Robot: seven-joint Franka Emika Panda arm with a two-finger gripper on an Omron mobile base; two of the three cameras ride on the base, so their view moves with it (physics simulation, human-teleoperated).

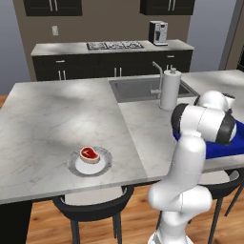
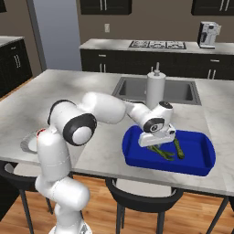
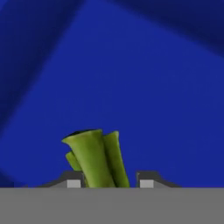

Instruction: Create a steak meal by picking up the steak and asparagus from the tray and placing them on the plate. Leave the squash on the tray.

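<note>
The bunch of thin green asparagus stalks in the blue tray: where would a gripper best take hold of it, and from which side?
Probably from above, across the middle of the bunch of thin green asparagus stalks. It lies flat on the floor of the bright blue rectangular tray, so the fingers can straddle its narrow width. The gripper is doing this now, shut on the stalks; the single thicker green squash stick lies apart beside them.

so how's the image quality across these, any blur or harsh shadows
Left base view: soft, even light, faint shadow around the plate. Right base view: sharp, the gripper low over the tray. Hand view: the asparagus looms large and slightly soft, darker shading on the tray's walls.
</note>
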